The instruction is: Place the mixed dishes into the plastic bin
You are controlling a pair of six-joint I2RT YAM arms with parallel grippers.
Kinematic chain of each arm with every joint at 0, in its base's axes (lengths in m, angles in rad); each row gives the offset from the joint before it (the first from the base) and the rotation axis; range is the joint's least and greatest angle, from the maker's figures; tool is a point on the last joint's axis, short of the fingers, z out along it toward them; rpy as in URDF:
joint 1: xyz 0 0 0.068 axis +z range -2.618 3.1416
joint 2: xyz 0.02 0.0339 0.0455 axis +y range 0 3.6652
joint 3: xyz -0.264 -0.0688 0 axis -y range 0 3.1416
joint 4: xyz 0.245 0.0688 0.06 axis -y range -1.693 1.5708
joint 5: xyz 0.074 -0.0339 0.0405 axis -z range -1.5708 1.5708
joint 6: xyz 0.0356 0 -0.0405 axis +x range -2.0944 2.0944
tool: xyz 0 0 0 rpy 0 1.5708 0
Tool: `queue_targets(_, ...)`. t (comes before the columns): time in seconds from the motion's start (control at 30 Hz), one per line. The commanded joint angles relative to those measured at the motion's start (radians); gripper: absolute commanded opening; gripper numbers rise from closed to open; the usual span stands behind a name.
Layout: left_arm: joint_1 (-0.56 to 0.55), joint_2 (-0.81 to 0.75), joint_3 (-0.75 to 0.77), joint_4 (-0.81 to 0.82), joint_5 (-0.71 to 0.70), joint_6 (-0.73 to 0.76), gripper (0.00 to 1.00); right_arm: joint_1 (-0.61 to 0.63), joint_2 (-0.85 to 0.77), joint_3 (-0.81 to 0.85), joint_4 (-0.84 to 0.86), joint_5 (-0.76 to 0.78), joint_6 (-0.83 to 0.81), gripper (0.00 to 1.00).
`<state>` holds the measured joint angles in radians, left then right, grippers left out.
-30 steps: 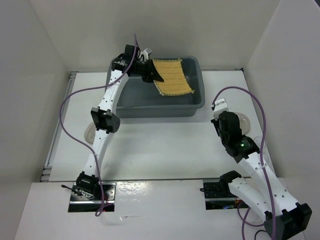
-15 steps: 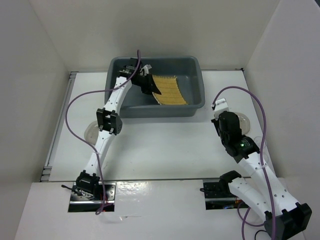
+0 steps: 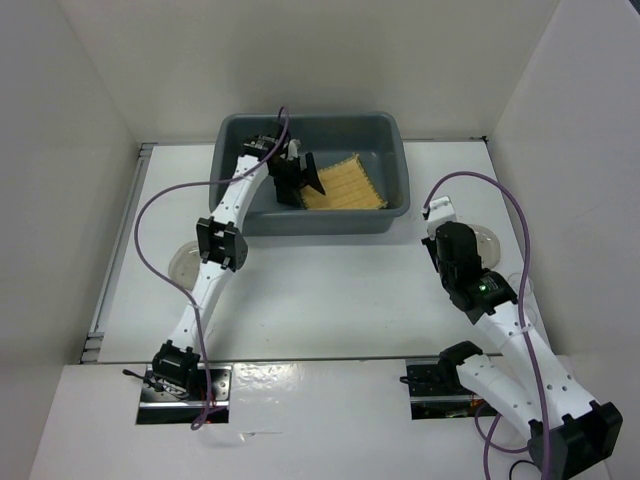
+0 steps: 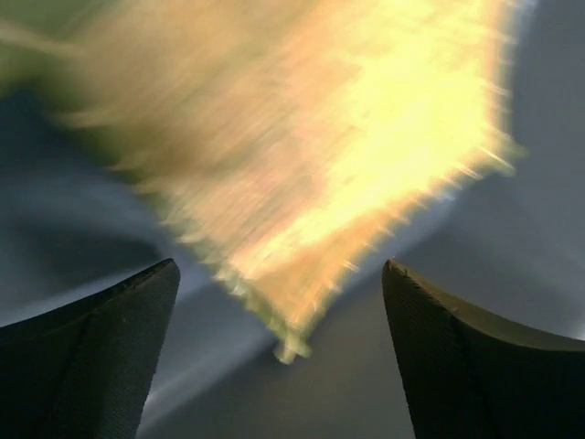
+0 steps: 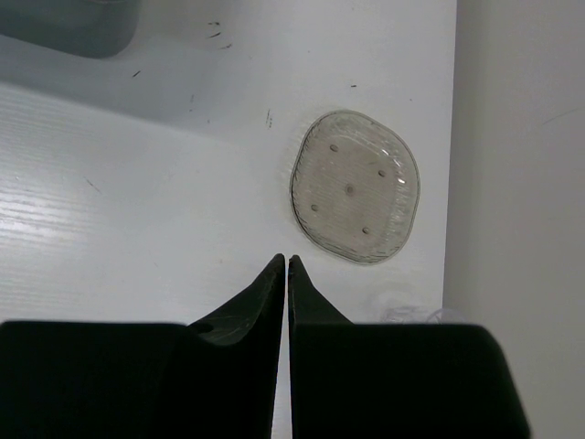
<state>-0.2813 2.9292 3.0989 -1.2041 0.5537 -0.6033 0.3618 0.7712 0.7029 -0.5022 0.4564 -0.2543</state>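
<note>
The mat (image 3: 345,186) lies inside the bin (image 3: 312,119), on its floor toward the right-hand wall. The left pincer (image 4: 279,267) hangs over it with its fingers spread wide, gripping nothing. The wrist view is blurred, but neither finger seems to touch the weave.

The mat is thin, yellow, woven bamboo with a frayed fringe. In my judgement that fringe could catch on a textured finger pad as the arm rises and be dragged up over the bin's rolled rim.

The right pincer (image 5: 287,261) is well to the right of the bin, its fingers pressed together. It sits just short of a round, see-through plate (image 5: 355,186) lying flat on the white desk (image 3: 330,290). A second plate (image 3: 182,262) lies left of the bin, in front of its near corner.

Both plates look shallow, slick and rigid. A finger pushed at the rim would likely skate the plate along the smooth desk rather than get under it.
</note>
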Motion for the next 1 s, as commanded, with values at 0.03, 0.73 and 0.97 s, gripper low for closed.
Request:
queue_targets(0.03,0.008,-0.184,0.021,-0.091,-0.309,0.022,1.0,-0.003,0.01,0.007,0.03,0.019,0.018,0.08)
queue_targets(0.73,0.407,-1.67,-1.786,0.465,-0.623,-0.066,1.0,-0.003,0.029,-0.002,0.03,0.008,0.009,0.12)
queue_targets(0.97,0.677,-1.636,-2.085,0.578,-0.368,-0.075,1.0,-0.003,0.03,-0.002,0.03,0.008,0.009,0.12)
